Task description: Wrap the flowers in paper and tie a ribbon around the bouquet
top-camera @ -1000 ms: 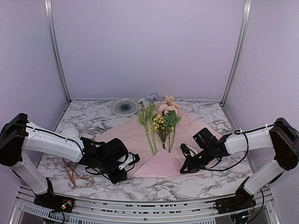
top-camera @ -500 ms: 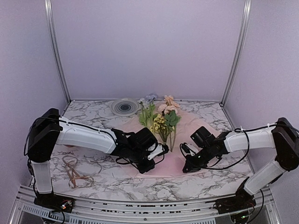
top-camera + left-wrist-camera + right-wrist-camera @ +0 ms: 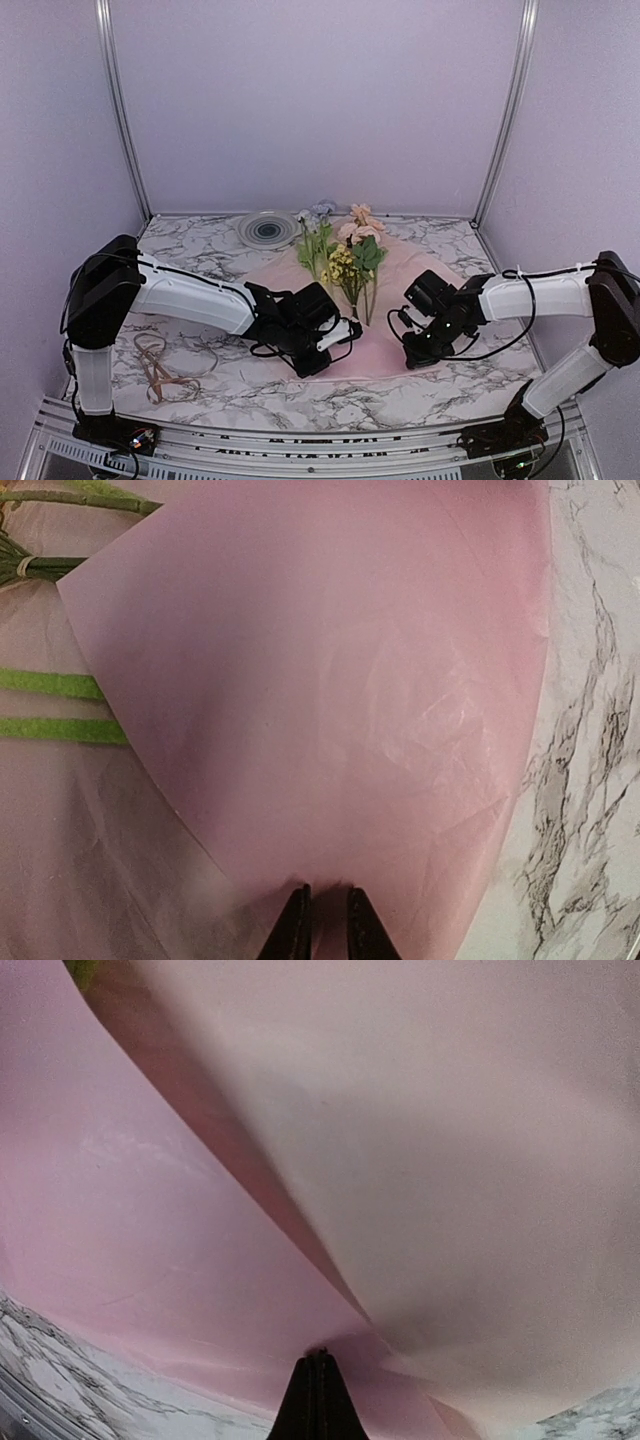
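Nearest the bases, off to the left: ribbon [image 3: 160,372] in a loose curl on the marble table [image 3: 240,392], well apart from both claws. Next, left claw [image 3: 324,920] nearly closed, pressing on a flap of paper [image 3: 320,680] without pinching it. Right claw [image 3: 318,1368] fully closed on a fold of the same sheet at the opposite side. Beyond and between them, flowers [image 3: 345,255] lying on the sheet, stems pointing back toward the bases, blooms toward the far wall, long axis running near to far. From the left claw, stems ahead and to its left in the wrist view, just past the flap's edge. Left claw seemingly the nearer of the two to the stems, so probably the one to carry its flap across that axis first. Farthest back, a round grey dish [image 3: 267,229] just beside the blooms.
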### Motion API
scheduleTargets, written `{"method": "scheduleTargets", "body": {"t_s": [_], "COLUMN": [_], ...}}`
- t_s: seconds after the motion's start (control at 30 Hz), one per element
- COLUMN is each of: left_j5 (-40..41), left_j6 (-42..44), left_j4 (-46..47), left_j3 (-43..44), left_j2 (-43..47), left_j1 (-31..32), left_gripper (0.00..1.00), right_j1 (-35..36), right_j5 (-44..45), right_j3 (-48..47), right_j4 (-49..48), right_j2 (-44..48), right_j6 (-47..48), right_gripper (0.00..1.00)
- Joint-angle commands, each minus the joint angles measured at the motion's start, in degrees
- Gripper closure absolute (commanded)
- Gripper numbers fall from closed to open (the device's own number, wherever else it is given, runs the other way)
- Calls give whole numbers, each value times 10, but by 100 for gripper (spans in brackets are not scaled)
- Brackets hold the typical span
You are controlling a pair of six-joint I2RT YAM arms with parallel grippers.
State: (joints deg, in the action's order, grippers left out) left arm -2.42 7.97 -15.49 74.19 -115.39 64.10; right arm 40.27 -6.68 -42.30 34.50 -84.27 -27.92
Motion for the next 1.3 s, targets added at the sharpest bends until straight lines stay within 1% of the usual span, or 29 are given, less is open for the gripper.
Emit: {"method": "scheduleTargets", "body": {"t_s": [0.0, 0.23, 0.37, 0.5, 0.6, 0.7, 0.73, 0.77, 0.87, 0.97, 1.13, 1.2, 1.27], "left_j5": [-8, -14, -17, -19, -20, -14, -6, 0, -1, -8, -21, -26, -32], "left_j6": [6, 6, 5, 2, 1, -2, -2, -2, 2, 13, 29, 28, 29], "left_j4": [-35, -21, -18, -16, -15, -15, -14, -13, -11, -13, -19, -38, -46], "left_j3": [-26, -37, -39, -40, -38, -26, -13, -2, 41, 93, 183, 214, 230], "left_j2": [-12, -5, -6, -6, -4, 11, 17, 23, 15, -18, -89, -116, -130], "left_j1": [3, 3, 3, 3, 3, 3, 4, 5, 11, 23, 44, 45, 46], "left_gripper": [87, 87, 87, 87, 87, 87, 87, 86, 83, 83, 82, 82, 82], "right_j1": [2, 2, 1, -2, -12, -36, -47, -59, -85, -85, -85, -85, -85], "right_j5": [73, 107, 140, 142, 115, 97, 96, 93, 59, 35, 40, 33, 27], "right_j3": [-4, -6, -32, -52, -44, -29, -25, -20, 6, 22, 19, 21, 23], "right_j4": [113, 173, 193, 187, 161, 131, 124, 116, 89, 79, 107, 108, 108], "right_j2": [12, 34, 44, 82, 113, 150, 162, 174, 201, 206, 220, 227, 230], "right_j6": [-15, -25, -32, -45, -56, -68, -69, -70, -72, -83, -87, -88, -85], "right_gripper": [100, 100, 100, 91, 87, 70, 64, 60, 56, 56, 56, 55, 55]}}
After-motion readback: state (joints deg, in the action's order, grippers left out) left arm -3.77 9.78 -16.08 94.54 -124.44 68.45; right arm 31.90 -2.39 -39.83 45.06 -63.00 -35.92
